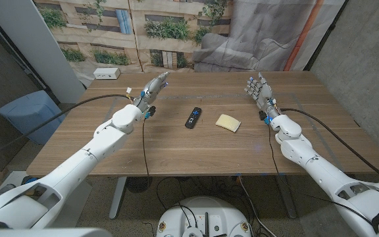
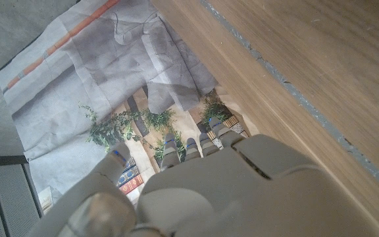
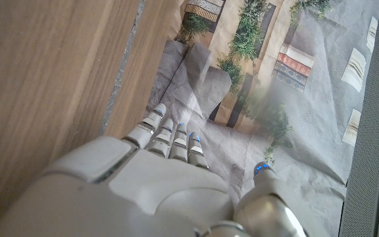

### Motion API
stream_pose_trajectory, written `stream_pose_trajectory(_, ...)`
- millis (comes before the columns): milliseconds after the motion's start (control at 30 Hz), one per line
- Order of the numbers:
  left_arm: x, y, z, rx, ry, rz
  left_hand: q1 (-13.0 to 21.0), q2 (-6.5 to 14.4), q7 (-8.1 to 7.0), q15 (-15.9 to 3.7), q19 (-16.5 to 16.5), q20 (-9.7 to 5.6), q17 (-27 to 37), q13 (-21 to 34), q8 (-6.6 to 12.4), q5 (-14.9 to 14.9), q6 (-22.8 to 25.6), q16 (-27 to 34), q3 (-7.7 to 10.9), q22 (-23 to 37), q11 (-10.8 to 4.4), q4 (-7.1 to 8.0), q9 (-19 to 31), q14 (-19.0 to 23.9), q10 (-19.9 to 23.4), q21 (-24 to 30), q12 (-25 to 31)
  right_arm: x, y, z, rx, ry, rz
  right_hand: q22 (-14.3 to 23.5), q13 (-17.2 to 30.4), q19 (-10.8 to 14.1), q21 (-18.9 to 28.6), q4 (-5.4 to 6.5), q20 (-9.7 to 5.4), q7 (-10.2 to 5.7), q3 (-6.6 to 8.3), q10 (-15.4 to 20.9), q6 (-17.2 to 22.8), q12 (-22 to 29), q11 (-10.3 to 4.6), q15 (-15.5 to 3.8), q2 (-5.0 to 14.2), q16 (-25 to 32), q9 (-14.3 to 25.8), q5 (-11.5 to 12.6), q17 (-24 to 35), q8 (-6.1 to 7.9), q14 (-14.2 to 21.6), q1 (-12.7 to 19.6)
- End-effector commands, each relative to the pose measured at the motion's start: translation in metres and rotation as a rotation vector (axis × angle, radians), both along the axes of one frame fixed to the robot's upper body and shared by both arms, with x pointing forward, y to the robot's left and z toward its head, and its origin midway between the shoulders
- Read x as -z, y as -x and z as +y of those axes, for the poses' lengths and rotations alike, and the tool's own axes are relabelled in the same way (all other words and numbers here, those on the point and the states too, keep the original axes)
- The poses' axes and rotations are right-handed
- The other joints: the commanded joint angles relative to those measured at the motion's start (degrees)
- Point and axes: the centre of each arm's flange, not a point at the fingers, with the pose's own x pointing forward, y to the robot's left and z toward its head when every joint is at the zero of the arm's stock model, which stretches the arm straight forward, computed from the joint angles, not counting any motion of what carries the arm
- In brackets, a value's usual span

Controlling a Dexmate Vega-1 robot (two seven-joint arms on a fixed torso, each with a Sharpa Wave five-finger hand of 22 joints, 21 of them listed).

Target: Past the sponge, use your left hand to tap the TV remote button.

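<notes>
A black TV remote (image 1: 193, 116) lies near the middle of the wooden table (image 1: 176, 148), long axis pointing away from me. A yellow sponge (image 1: 228, 122) lies just to its right. My left hand (image 1: 152, 87) is over the table's far left part, left of and beyond the remote, fingers stretched out and holding nothing. My right hand (image 1: 260, 91) is held up at the far right, beyond the sponge, fingers apart and empty. The left wrist view has the palm side of my left hand (image 2: 196, 191) beside the table's edge. The right wrist view has my right hand (image 3: 150, 184) likewise.
A white power strip (image 1: 106, 74) lies at the table's far left corner. A blue bin (image 1: 26, 113) stands on the floor to the left. A printed backdrop (image 1: 143, 26) and grey sheeting (image 1: 262, 33) hang behind the table. Black cables (image 1: 143, 141) run along both arms.
</notes>
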Motion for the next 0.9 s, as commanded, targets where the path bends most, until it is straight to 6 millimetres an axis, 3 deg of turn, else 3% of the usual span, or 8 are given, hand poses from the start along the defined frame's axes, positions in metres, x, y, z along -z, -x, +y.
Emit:
stream_pose_trajectory(33, -0.012, 0.019, -0.003, -0.086, -0.253, -0.059, -1.2, 3.2, -0.44, -0.40, -0.6, -1.55, 0.2, 0.3, 0.19, -0.2, 0.7, 0.5, -0.38, 0.1, -0.40, 1.13, 0.1, -0.3, 0.2, -0.2, 0.0, 0.007, -0.001, -0.002, 0.005, -0.028, 0.000, 0.2, -0.1, -0.2, 0.0, 0.47, -0.10, 0.19, 0.19, -0.3, 0.0, 0.4, -0.06, 0.10, -0.18, 0.3, 0.2, 0.2, 0.0, 0.29, -0.4, 0.0)
stream_pose_trajectory(267, -0.013, 0.027, -0.015, -0.159, -0.392, -0.090, -1.8, 3.2, -0.74, -1.02, -2.4, -2.00, 0.4, 0.3, -0.42, -0.1, 0.8, 0.2, -1.54, 0.2, -0.83, 3.22, 0.1, -1.8, -1.7, -0.5, -0.6, 0.010, -0.001, -0.004, 0.002, -0.035, 0.000, 0.2, -0.1, -0.3, 0.0, 0.55, -0.17, 0.22, 0.19, -0.5, -0.1, 0.3, -0.10, 0.19, -0.11, 0.3, 0.2, 0.3, -0.2, 0.27, -0.5, 0.1)
stream_pose_trajectory(367, -0.015, 0.031, -0.022, -0.207, -0.466, -0.104, -1.8, 3.3, -0.91, -0.77, -4.7, -2.36, 0.3, 0.3, -0.64, 0.1, 1.1, 0.1, -2.13, 0.2, -1.09, 3.93, 0.1, -2.6, -2.8, -1.0, -0.7, 0.011, -0.002, -0.006, 0.000, -0.039, 0.002, 0.2, -0.1, -0.4, 0.1, 0.59, -0.18, 0.18, 0.18, -0.5, -0.1, 0.4, -0.10, 0.27, -0.07, 0.3, 0.2, 0.3, -0.3, 0.28, -0.5, 0.2)
stream_pose_trajectory(633, -0.019, 0.035, -0.038, -0.256, -0.570, -0.109, -1.8, 3.3, -1.15, -0.26, -6.6, -2.19, 0.3, 0.3, -0.70, 0.1, 1.5, 0.1, -2.64, 0.2, -1.23, 4.29, 0.1, -3.4, -3.3, -1.2, -0.7, 0.015, -0.004, -0.008, -0.007, -0.048, 0.008, 0.2, -0.2, -0.6, 0.1, 0.68, -0.01, 0.20, 0.18, -0.6, -0.1, 0.4, -0.12, 0.45, 0.01, 0.3, 0.2, 0.4, -0.5, 0.29, -0.7, 0.2)
stream_pose_trajectory(900, -0.022, 0.036, -0.052, -0.300, -0.670, -0.098, -1.9, 3.9, -1.08, 0.14, -7.6, -2.10, 0.3, 0.3, -0.74, 0.2, 1.8, 0.1, -2.94, 0.2, -0.44, 4.67, 0.1, -4.0, -3.7, -1.0, -0.6, 0.017, -0.007, -0.010, -0.010, -0.044, 0.020, 0.2, -0.2, -0.7, 0.1, 0.78, 0.09, 0.25, 0.16, -0.9, -0.1, 0.4, -0.12, 0.57, 0.08, 0.3, 0.2, 0.5, -0.7, 0.33, -0.8, 0.3)
